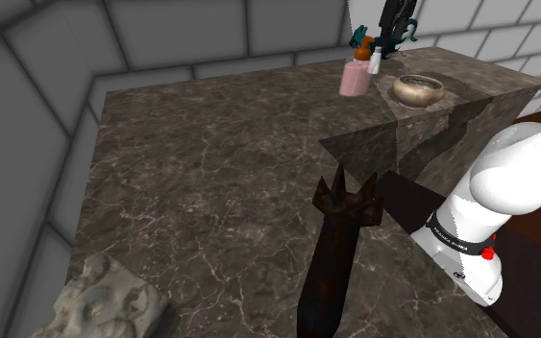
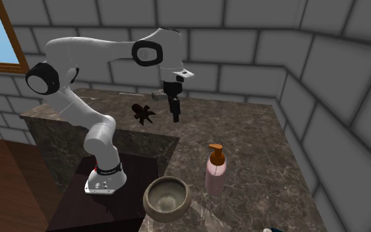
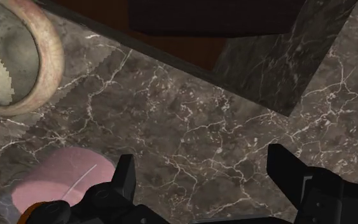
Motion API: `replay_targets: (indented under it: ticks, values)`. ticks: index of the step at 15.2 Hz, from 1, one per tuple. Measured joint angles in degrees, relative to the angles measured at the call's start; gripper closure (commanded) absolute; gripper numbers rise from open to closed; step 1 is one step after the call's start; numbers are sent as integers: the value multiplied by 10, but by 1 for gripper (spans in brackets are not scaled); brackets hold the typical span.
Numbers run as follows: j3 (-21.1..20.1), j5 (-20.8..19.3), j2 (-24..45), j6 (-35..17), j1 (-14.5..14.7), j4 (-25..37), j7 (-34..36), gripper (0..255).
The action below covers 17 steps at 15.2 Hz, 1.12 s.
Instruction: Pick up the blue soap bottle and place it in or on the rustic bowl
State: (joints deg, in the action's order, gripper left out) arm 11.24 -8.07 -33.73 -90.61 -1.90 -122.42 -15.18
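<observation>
Blue bottle (image 1: 359,38) well apart from fingers (image 3: 125,178)

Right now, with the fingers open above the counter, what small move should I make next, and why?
Probably shift the gripper sideways toward the pink pump bottle before descending. In the wrist view the open fingers straddle bare counter, with the bottle lying outside one finger, near the bowl. Descending here would likely close on nothing.

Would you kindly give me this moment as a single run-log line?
gripper: open, empty, above counter | pink pump bottle: upright beside bowl | bowl: empty
</observation>
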Motion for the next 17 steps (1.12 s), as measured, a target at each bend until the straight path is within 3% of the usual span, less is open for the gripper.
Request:
replay_targets:
  ticks: [9, 17]
  values:
    - [91, 20, 181, -37, -3, 144, -112, 0]
    - [153, 96, 370, -22, -31, 329, -221, 0]
